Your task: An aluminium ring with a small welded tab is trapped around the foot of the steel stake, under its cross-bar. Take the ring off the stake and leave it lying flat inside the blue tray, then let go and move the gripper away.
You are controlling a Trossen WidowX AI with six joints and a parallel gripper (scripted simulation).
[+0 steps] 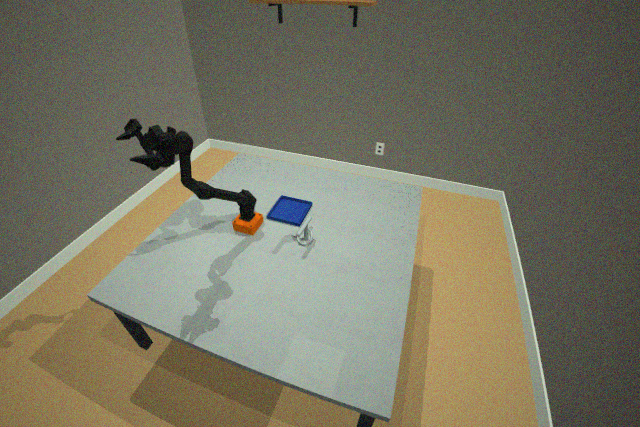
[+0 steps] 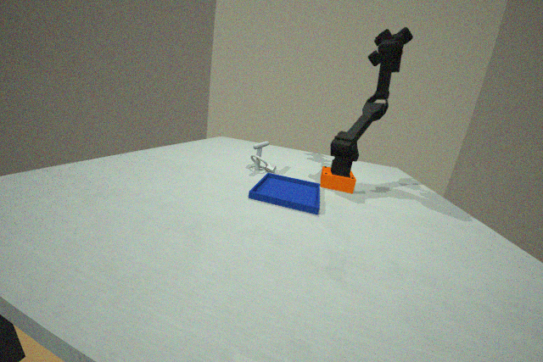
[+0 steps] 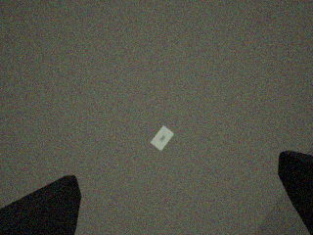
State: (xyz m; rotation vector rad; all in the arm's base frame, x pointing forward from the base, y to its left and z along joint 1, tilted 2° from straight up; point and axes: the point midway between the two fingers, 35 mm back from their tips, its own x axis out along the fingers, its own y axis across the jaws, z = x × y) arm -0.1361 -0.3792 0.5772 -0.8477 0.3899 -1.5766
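Note:
The steel stake [image 1: 304, 226] [image 2: 260, 145] stands upright on the table, its cross-bar on top. The aluminium ring [image 1: 305, 244] [image 2: 265, 162] is around the stake's foot, under the cross-bar, and looks tilted in the exterior view. Its tab is too small to make out clearly. The blue tray [image 1: 282, 221] [image 2: 282, 205] lies beside the stake and is empty. My gripper [image 1: 124, 149] [image 3: 182, 176] is open and empty, raised high and far from the stake and tray, facing a wall.
The orange arm base [image 1: 248, 223] [image 2: 338, 181] stands on the table [image 1: 330, 298] [image 2: 175, 257] close to the tray. A wooden shelf [image 1: 315, 1] is high on the wall. A white wall outlet [image 1: 379, 148] [image 3: 157, 142] also shows.

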